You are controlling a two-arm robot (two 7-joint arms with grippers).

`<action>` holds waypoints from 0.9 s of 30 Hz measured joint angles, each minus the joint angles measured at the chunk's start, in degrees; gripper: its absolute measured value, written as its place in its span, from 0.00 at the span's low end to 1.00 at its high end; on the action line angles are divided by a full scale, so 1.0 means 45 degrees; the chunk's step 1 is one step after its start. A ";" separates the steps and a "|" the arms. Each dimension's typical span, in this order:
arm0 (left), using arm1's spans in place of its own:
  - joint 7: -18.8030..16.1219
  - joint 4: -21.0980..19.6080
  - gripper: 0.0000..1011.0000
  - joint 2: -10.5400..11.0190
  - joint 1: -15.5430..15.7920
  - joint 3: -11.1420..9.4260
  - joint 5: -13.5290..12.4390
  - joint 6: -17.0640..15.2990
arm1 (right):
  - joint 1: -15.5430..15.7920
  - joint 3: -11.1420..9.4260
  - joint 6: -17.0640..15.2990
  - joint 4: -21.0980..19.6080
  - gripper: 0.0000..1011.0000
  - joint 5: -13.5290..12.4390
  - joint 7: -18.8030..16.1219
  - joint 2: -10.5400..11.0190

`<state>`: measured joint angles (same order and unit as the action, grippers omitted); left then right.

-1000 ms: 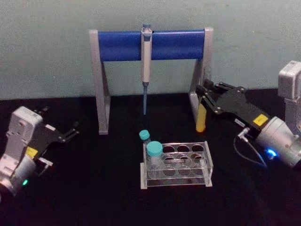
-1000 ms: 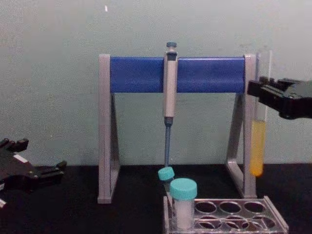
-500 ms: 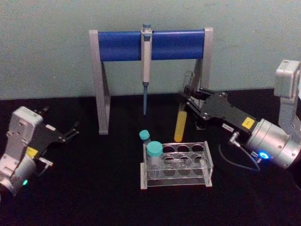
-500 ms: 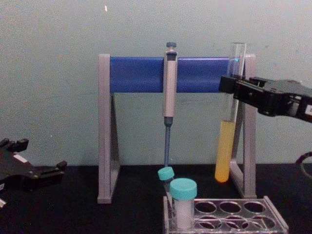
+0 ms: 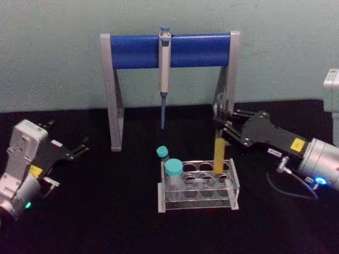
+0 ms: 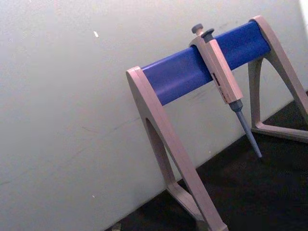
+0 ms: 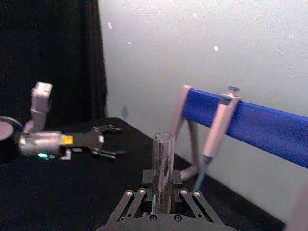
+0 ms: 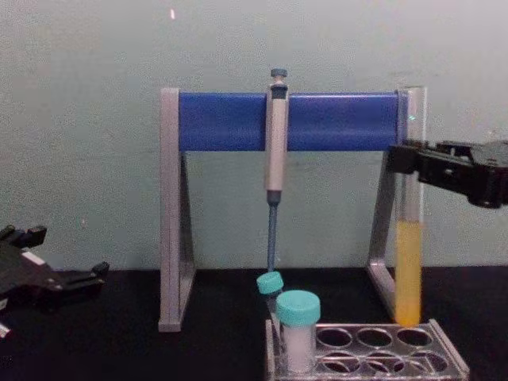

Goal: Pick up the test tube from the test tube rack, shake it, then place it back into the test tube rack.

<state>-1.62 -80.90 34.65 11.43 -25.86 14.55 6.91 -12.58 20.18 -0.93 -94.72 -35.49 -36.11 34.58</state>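
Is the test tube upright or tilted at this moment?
Upright: in the chest view the test tube stands vertical, gripped by the right end effector above the test tube rack.

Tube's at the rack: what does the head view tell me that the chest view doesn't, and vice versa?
Head view alone: the hole grid of the test tube rack from above, placing the lower end of the test tube at the back-right hole. Chest view alone: height; the tube's tip sits about level with the rack's top plate, entry unclear. Both: the right gripper shut on the upright tube's upper part, the left gripper parked open at the left.
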 joint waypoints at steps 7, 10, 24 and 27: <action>0.0000 0.0000 0.99 0.0000 0.0000 0.0000 0.0000 0.0000 | 0.0215 -0.0157 0.0206 -0.0242 0.23 0.0722 0.1294 0.0228; 0.0000 0.0000 0.99 0.0000 0.0000 0.0000 -0.0001 0.0000 | 0.0248 -0.0190 0.0316 -0.0295 0.23 0.1231 0.1923 0.0069; 0.0000 0.0000 0.99 0.0000 0.0000 -0.0001 0.0000 0.0000 | 0.0026 -0.0337 0.0644 0.0306 0.23 0.2408 0.3096 -0.1240; 0.0000 0.0000 0.99 0.0000 0.0000 0.0000 -0.0001 0.0000 | -0.0059 -0.0355 0.0710 0.0498 0.23 0.2214 0.2845 -0.1557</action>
<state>-1.62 -80.90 34.65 11.43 -25.86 14.55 6.91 -12.85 18.58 2.27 -92.48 -25.53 -23.31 27.57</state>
